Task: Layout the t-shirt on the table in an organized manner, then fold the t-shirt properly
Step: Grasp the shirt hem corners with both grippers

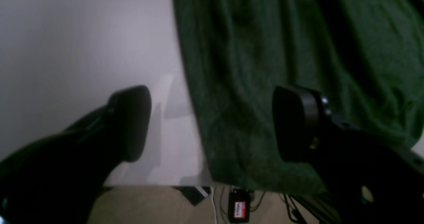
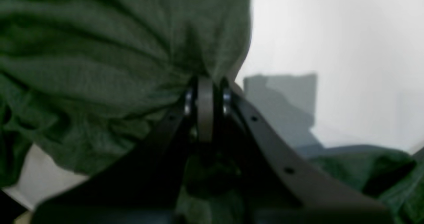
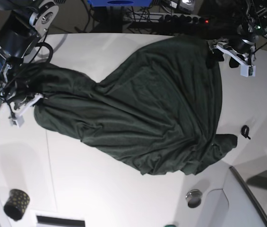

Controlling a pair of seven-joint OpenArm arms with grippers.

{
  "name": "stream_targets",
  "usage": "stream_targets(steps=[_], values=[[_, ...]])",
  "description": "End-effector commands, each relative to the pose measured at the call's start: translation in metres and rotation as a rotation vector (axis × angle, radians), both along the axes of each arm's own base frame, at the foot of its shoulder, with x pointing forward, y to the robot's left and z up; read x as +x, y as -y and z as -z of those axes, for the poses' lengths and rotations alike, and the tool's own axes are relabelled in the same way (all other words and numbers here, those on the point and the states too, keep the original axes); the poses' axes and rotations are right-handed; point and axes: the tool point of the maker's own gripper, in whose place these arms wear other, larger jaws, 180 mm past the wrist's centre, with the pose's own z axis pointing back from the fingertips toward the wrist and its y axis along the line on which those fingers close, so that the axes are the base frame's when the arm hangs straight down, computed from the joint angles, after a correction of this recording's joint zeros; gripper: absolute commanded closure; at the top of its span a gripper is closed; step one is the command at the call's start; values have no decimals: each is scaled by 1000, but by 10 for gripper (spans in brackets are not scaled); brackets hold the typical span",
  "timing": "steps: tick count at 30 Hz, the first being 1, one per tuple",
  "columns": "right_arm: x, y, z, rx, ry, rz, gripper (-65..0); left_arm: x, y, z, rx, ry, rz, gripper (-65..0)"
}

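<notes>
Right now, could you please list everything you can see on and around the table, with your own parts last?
t-shirt: one, dark green, spread rumpled across the middle of the table, one end bunched at the base view's left.
table: one, white, fills most of the base view.
cup: one, black with gold dots, near the table's lower left corner in the base view.
small black item: one, on the table right of the shirt; too small to identify.
round metal fitting: one, silver, set in the table below the shirt.
right pincer: one, black, shut on the t-shirt.
left pincer: one, black, open at the shirt's edge, one finger over the fabric.
</notes>
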Motion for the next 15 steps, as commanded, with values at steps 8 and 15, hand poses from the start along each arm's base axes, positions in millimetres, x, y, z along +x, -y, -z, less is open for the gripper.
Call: stream_targets(steps=[8, 15], values=[[-7, 9, 2, -32, -43, -23, -5, -13, 13, 15, -65, -19, -50, -548], [-9, 10, 3, -33, -47, -24, -5, -28, 16, 41, -117, -87, -99, -548]])
